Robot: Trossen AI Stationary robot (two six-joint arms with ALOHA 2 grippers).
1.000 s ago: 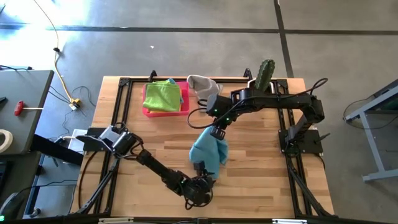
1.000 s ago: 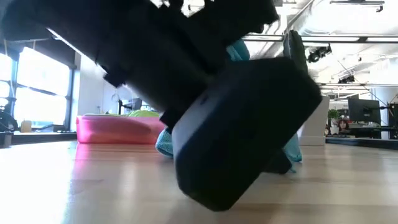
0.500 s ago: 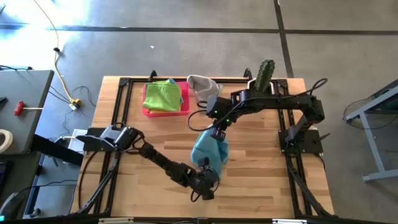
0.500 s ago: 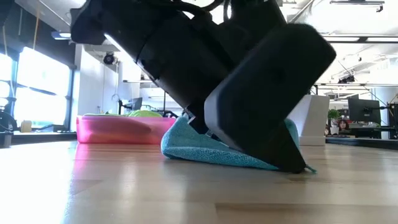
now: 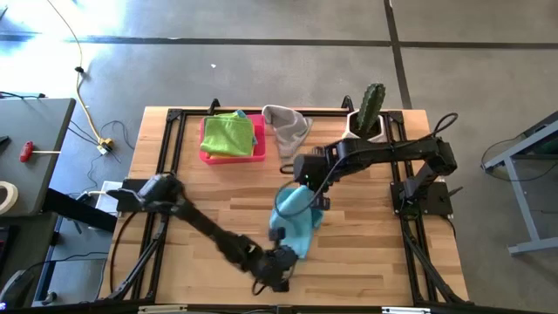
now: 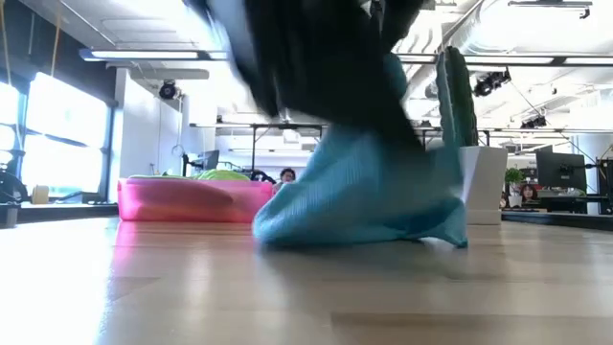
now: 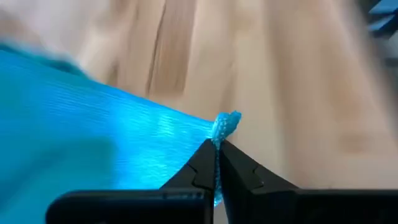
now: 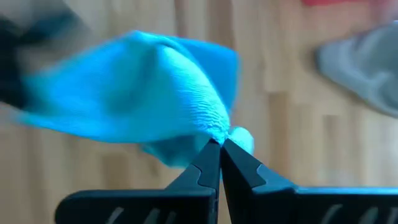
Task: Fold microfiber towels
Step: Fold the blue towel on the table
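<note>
Light blue towel [image 5: 295, 222] mid-fold: left claw [image 7: 216, 163] and right claw [image 8: 220, 157] each pinching one corner. Grey towel [image 5: 288, 124] unfolded on worktop [image 5: 366, 235]. Green towel [image 5: 230, 133] heaped in pink tray [image 5: 205, 156].

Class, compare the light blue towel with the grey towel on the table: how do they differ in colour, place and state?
The light blue towel is mid-table, lifted and pinched by both the left end effector and the right end effector; the grey towel lies crumpled and untouched beside the pink tray. Both are small soft cloths, neither yet folded flat.
</note>
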